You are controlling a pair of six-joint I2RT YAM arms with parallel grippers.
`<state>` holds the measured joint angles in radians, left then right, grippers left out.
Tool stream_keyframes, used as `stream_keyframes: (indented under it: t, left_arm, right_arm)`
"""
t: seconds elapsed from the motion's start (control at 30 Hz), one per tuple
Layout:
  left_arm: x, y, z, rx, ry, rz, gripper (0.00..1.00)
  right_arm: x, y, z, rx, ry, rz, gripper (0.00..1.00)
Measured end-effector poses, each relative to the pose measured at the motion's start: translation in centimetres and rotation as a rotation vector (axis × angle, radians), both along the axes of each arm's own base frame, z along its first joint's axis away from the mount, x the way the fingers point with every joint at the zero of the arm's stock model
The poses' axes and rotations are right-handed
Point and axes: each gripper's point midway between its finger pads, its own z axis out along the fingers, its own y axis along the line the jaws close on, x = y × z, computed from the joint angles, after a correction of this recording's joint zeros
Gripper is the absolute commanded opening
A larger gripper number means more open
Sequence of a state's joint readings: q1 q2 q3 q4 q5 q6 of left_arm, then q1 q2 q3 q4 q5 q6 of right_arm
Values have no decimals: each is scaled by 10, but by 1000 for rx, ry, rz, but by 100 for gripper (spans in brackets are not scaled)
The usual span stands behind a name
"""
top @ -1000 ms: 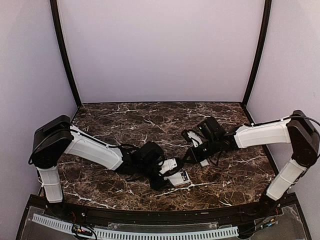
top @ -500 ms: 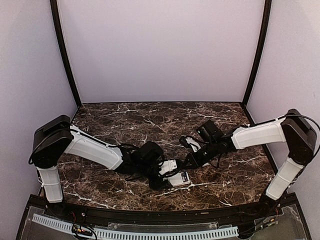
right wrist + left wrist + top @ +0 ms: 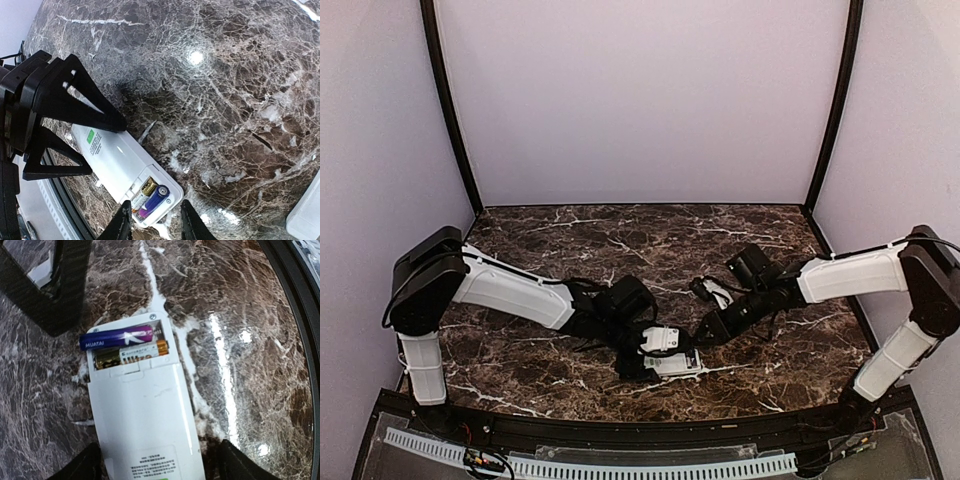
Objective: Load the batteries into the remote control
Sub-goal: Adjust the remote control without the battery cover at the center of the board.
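The white remote control point(image 3: 145, 425) point(image 3: 672, 363) lies back up on the marble with its battery bay uncovered. A gold battery point(image 3: 132, 356) sits in the inner slot. A purple battery point(image 3: 117, 337) point(image 3: 155, 202) lies slightly slanted in the outer slot, one end poking past the remote's edge. My left gripper point(image 3: 159, 452) point(image 3: 655, 348) is open and straddles the remote's far half; a gap shows at one finger. My right gripper point(image 3: 156, 222) point(image 3: 707, 333) is open just over the bay end, its fingertips point(image 3: 125, 220) either side of the purple battery without touching it.
A small white piece point(image 3: 306, 220) lies on the marble to the right of the right gripper. The table's black front rail point(image 3: 300, 340) runs close beside the remote. The two grippers face each other along the remote, a short distance apart.
The right arm came down and toward the front to the remote's bay end, and its jaws opened off the purple battery. The left jaws widened slightly round the remote.
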<state>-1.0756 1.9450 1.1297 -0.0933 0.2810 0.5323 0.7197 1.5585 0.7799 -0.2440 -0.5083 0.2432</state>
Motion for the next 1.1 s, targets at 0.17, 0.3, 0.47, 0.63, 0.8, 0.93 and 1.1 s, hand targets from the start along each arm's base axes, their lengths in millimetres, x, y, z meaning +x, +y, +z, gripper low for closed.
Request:
stream_keyframes:
  t: [0.17,0.3,0.47,0.63,0.8,0.93,1.1]
  left_arm:
    - [-2,3,1,29,1,-19,99]
    - [-1,6,3,30,-8,-8,99]
    - [-9,29,13,37,-17,35,96]
    - [-24,37,54,-48,-9,82,60]
    - [-54,31,45,-25,67,75,15]
    - [-73,37,3,105,128,68,3]
    - [-68,31,-1,115,106,98,0]
  right_arm:
    - [3,4,-2,0,4,7,33]
    - [11,9,-6,-8,2,12,30]
    - [26,16,-4,-3,-13,9,18]
    - [39,23,-7,-10,-30,11,2]
    - [38,21,-29,-52,3,21,0]
    - [38,23,-34,-54,10,33,0]
    - [38,24,-35,-50,7,42,0]
